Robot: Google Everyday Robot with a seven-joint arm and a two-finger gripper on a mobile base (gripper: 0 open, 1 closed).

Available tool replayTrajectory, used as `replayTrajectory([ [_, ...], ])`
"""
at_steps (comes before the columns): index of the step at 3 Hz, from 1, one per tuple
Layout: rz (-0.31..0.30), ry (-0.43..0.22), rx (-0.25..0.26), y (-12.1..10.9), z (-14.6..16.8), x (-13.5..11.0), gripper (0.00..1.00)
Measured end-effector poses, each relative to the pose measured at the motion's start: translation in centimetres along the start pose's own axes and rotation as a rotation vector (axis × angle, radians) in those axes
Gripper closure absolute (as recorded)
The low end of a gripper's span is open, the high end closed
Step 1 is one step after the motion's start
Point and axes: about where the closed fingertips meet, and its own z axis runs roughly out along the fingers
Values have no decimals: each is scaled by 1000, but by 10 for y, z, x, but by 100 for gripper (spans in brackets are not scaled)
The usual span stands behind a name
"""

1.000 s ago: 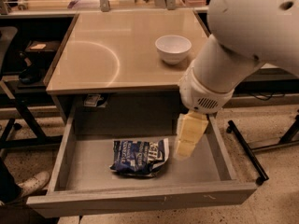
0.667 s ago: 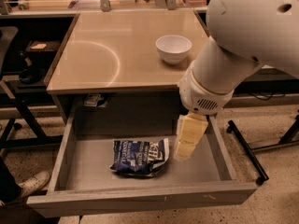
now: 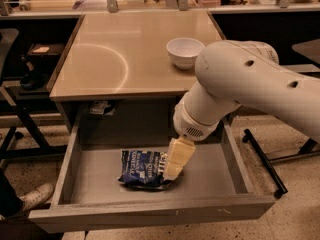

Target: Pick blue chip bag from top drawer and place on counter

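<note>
Moved cream gripper (image 3: 172, 173) left onto crumpled dark-blue foil chip bag (image 3: 140, 166), lower centre; hold indiscernible. Reaching or grasping step, unclear which; bag not yet lifted.

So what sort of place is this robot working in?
Probably a lab or office workroom, not a home kitchen: a cluttered shelf with metal posts behind the counter, and a speckled hard floor. The gripper is in the drawer, at the bag.
</note>
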Motion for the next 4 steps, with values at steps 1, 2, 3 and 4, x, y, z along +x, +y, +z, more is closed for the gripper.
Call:
replayTrajectory([
  [1, 0, 0, 0, 0, 0, 0, 0],
  [2, -18, 9, -13, 8, 20, -2, 0],
  [3, -18, 11, -19, 12, 56, -2, 0],
  [4, -7, -1, -27, 11, 88, -1, 0],
])
